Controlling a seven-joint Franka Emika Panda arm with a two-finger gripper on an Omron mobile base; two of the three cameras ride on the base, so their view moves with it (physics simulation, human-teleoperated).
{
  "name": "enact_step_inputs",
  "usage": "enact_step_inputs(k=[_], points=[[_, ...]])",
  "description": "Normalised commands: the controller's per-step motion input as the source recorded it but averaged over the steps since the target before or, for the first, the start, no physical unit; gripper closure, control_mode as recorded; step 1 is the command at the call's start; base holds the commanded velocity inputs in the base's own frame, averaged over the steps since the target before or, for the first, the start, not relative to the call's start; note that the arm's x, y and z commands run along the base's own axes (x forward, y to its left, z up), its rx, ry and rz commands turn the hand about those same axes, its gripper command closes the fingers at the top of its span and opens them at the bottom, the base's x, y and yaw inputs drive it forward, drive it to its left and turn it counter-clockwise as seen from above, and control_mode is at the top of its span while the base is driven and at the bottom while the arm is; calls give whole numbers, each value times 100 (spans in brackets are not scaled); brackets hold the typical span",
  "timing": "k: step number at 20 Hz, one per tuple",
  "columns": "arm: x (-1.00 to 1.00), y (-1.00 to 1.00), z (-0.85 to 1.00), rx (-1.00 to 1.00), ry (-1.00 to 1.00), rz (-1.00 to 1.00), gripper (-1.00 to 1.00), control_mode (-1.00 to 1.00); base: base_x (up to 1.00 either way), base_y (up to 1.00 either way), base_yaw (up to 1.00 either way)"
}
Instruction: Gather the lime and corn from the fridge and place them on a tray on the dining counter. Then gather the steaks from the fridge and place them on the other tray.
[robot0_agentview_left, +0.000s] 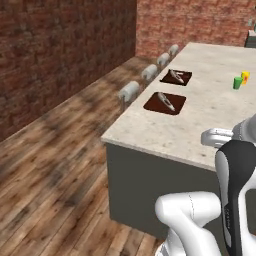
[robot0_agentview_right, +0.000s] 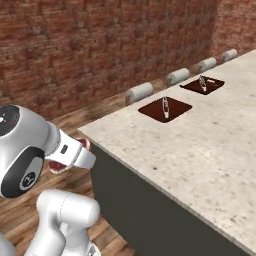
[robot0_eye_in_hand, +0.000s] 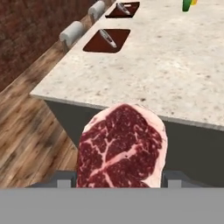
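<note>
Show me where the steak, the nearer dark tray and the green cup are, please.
steak (robot0_eye_in_hand: 122, 146), hand view, middle of the marbled red face.
nearer dark tray (robot0_agentview_left: 152, 104), left base view, bare brown surface left of the silver utensil.
green cup (robot0_agentview_left: 237, 83), left base view, middle of its side.

Long beige speckled stone-topped bench (robot0_agentview_left: 200, 125) with dark base, on a brown wood plank floor (robot0_agentview_left: 55, 170).
On the bench top: two dark brown flat square trays, near tray (robot0_agentview_left: 165, 103) and far tray (robot0_agentview_left: 176, 77), set near the stool-side edge and apart from each other, each carrying a silver utensil (robot0_agentview_left: 166, 101); further in, well apart from the trays, a small green cylindrical cup (robot0_agentview_left: 237, 83) just beside a yellow-orange item (robot0_agentview_left: 245, 76), too small to identify.
</note>
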Motion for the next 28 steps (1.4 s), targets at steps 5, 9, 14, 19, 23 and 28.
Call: enact_step_inputs(k=[5,9,14,19,23,28], points=[[0,0,0,0,0,0,100,100,68,78,-42],[0,0,0,0,0,0,100,100,70,76,-42],[0,0,0,0,0,0,100,100,75,57,-40],[0,0,0,0,0,0,100,100,68,24,-37],[0,0,0,0,0,0,100,100,55,3,-32],[0,0,0,0,0,0,100,100,54,0,-27]])
